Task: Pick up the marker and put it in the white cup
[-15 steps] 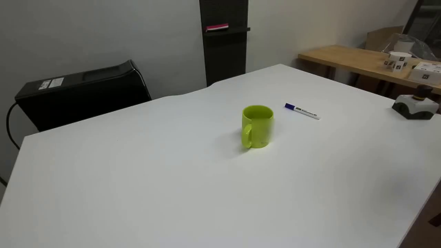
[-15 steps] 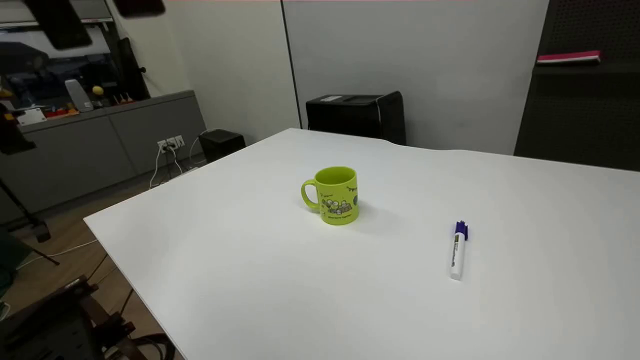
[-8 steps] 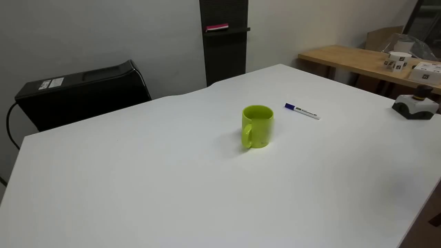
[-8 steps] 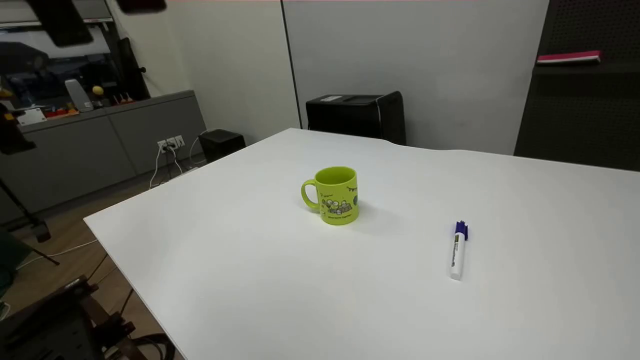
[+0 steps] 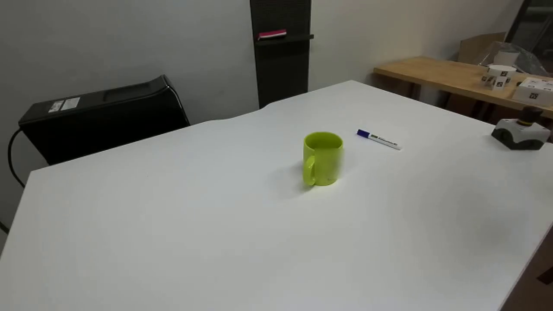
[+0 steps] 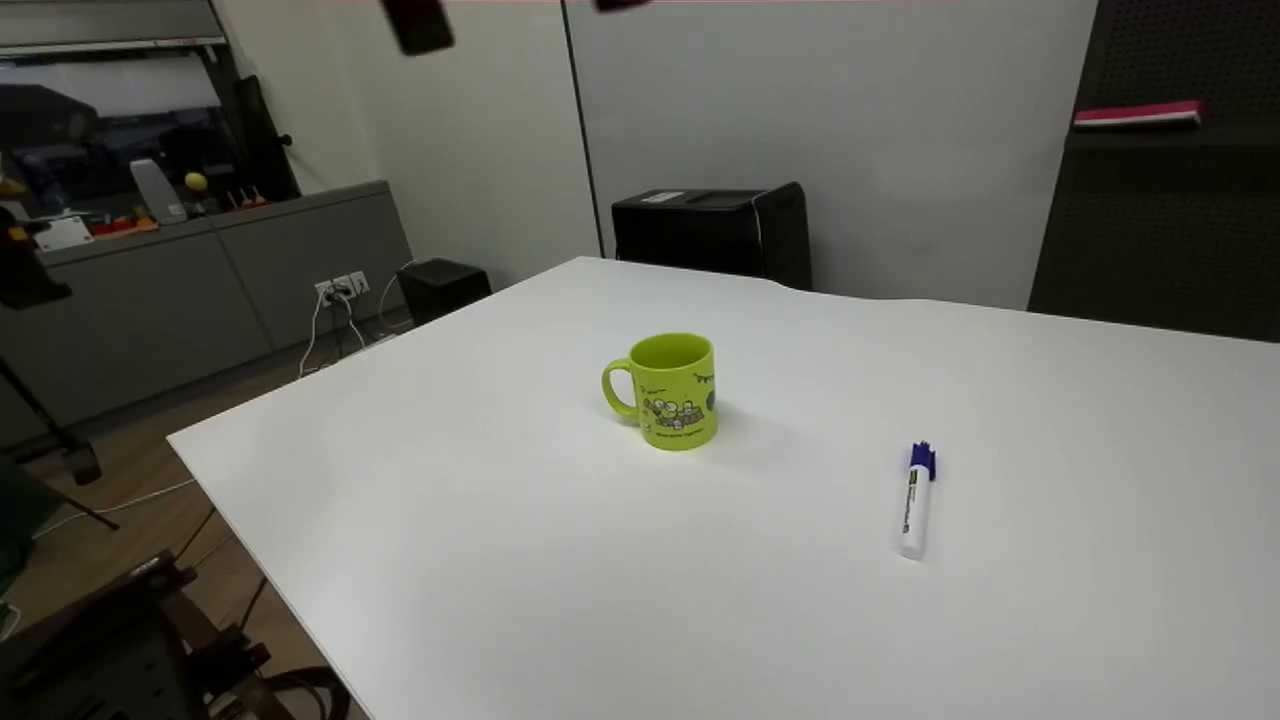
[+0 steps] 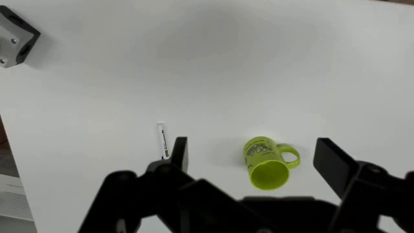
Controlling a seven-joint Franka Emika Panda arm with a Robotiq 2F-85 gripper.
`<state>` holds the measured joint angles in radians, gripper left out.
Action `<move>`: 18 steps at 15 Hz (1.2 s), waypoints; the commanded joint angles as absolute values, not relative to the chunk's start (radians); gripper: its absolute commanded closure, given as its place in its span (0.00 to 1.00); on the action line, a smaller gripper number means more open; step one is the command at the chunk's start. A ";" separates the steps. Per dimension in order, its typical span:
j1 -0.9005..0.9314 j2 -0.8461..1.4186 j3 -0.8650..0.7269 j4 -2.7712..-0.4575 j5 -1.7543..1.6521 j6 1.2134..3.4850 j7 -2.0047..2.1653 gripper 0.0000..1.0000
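Observation:
A white marker with a blue cap lies on the white table in both exterior views, marker and marker. A yellow-green mug stands upright beside it, mug and mug; no white cup shows on this table. In the wrist view my gripper is wide open and empty, high above the table. The mug shows between its fingers, far below. The marker shows just outside the left finger, which hides its cap end. In an exterior view only the dark fingertips of the gripper show at the top edge.
A grey and black button box stands on the table's far corner and shows in the wrist view. The white table's edge drops to the floor. A black case stands behind the table. A wooden table holds white objects.
The gripper's fingertips have moved right and slightly up in an exterior view, mostly within the last half second. The marker and mug have not moved.

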<state>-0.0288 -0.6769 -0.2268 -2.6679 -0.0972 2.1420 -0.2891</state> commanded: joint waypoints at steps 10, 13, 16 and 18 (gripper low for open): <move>-0.076 -0.034 -0.265 -2.239 0.063 2.379 -0.436 0.00; -0.121 0.088 -0.252 -2.150 0.087 2.377 -0.463 0.00; -0.167 0.189 -0.229 -2.067 0.092 2.363 -0.466 0.00; -0.182 0.146 -0.212 -2.129 0.069 2.384 -0.450 0.00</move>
<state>-0.1498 0.1488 -0.2452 -2.1283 0.0777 2.3848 -0.4562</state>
